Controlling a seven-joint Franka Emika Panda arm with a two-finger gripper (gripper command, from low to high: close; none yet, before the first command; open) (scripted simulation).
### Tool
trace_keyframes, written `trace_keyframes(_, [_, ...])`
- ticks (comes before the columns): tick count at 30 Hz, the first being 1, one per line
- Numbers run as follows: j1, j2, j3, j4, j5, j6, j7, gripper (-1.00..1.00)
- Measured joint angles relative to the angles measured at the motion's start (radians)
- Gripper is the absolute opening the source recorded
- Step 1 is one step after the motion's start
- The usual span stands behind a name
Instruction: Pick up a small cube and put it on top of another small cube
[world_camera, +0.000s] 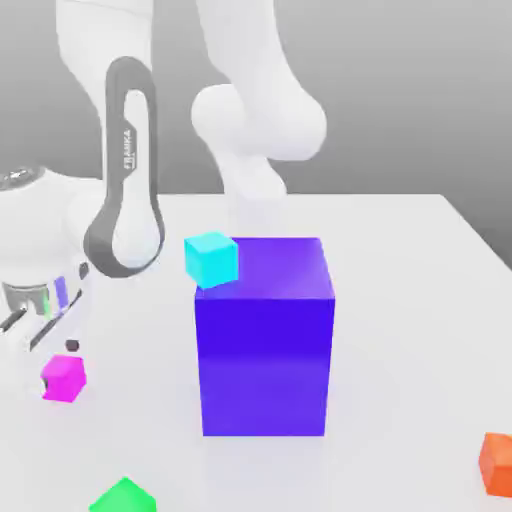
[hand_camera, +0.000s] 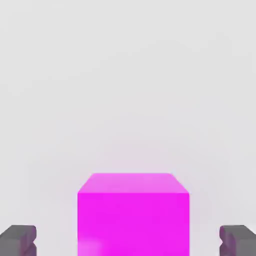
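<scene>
A small magenta cube rests on the white table at the exterior view's left. My gripper hangs just above it, tilted. In the hand view the magenta cube sits midway between my two dark fingertips, and my gripper is open, with a clear gap on each side of the cube. A small cyan cube lies by the upper left corner of the big blue block. Further small cubes are a green cube at the front and an orange cube at the front right.
A large blue block, much taller than the cubes, stands mid-table to the right of my gripper. The arm's white links rise behind and above the hand. The table's far edge runs across the back.
</scene>
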Motion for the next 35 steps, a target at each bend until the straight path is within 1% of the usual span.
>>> trace_keyframes(6, [-0.003, 0.004, 0.003, 0.001, -0.001, 0.005, 0.002, -1.0])
trace_keyframes(12, [0.032, -0.184, -0.047, -0.034, -0.084, -0.148, 0.067, -1.0])
trace_keyframes(15, [0.085, -0.179, -0.02, 0.029, -0.111, -0.216, 0.137, -1.0])
trace_keyframes(26, [0.317, -0.083, 0.117, 0.342, -0.165, -0.43, 0.423, -1.0])
trace_keyframes(28, [0.343, -0.047, 0.125, 0.377, -0.173, -0.423, 0.456, -1.0])
trace_keyframes(31, [0.357, 0.05, 0.121, 0.393, -0.185, -0.339, 0.473, -1.0])
trace_keyframes(32, [0.359, 0.068, 0.12, 0.394, -0.188, -0.323, 0.475, 1.0])
trace_keyframes(35, [0.359, 0.068, 0.12, 0.394, -0.188, -0.323, 0.475, 1.0])
